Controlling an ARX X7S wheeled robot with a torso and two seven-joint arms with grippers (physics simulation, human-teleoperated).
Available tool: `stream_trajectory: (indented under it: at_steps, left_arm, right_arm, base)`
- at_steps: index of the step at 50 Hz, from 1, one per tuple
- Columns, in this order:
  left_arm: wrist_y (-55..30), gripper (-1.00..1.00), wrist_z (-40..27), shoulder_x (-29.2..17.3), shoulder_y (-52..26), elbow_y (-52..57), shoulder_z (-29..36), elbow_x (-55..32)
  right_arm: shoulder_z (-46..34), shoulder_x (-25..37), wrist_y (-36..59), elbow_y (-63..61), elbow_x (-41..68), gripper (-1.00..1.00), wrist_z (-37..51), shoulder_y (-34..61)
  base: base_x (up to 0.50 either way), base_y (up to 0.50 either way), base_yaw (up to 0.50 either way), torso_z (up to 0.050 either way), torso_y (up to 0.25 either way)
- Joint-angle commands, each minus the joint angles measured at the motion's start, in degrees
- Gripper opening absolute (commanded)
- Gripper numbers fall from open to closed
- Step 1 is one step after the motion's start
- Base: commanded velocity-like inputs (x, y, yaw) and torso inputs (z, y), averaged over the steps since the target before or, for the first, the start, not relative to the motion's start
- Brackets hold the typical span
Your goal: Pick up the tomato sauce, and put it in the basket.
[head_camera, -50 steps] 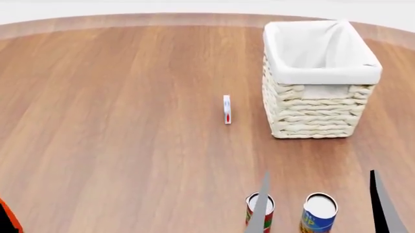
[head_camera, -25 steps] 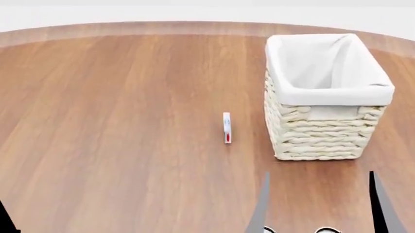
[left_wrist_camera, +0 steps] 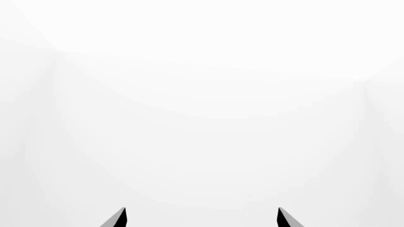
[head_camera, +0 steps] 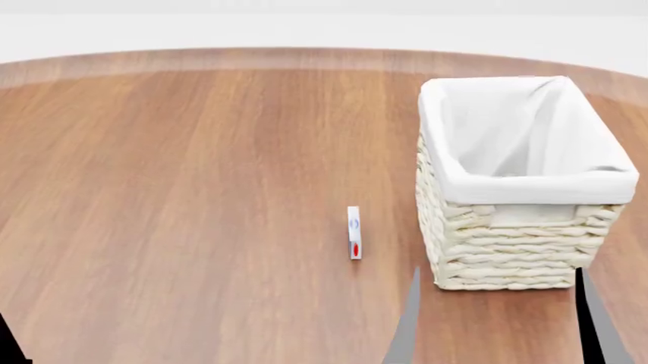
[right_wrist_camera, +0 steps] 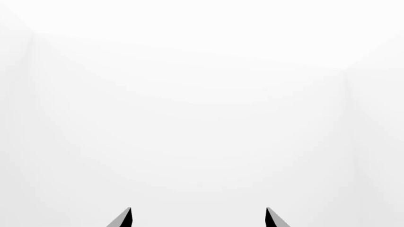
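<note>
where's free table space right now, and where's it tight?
Free: the whole table stretch left of the small white upright card, and the far band behind it up to the table edge. Tight: the gap between the card and the basket, and the near strip where the right gripper hovers.

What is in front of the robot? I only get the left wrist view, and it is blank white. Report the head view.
Observer: A cream wicker basket stands on the wooden table, toward the right. The part of its liner that shows holds nothing.
Operator: Find the tomato sauce.
Observer: No can shows in any view. Only a small thin white thing with a red mark stands left of the basket.
Operator: Give me the right gripper.
Observer: The right gripper is open and holds nothing, nearer the robot than the basket.
</note>
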Motion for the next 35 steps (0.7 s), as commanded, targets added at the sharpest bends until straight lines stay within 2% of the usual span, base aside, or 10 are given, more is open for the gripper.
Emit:
stream_trajectory:
  at_steps: [1, 25, 35]
  left_arm:
    - [0.32, 1.0, -0.29, -0.29, 0.09, -0.08, 0.2, -0.09]
    - [1.3, 1.0, -0.77, -0.85, 0.44, -0.7, 0.57, -0.07]
    - [1.35, 1.0, -1.01, -1.16, 0.22, -0.64, 0.64, -0.3]
  right_arm:
    - [-0.2, 0.3, -0.12, -0.05, 0.06, 1.0, 0.34, -0.11]
    - [-0.6, 0.75, -1.81, 0.54, -0.72, 1.0, 1.44, -0.16]
    - [-1.35, 0.79, -0.55, 1.6, -1.22, 1.0, 1.56, 0.41]
  base:
    - [0.23, 0.0, 0.0, 0.0, 0.0]
    - [0.23, 0.0, 0.0, 0.0, 0.0]
    - [0.01, 0.0, 0.0, 0.0, 0.0]
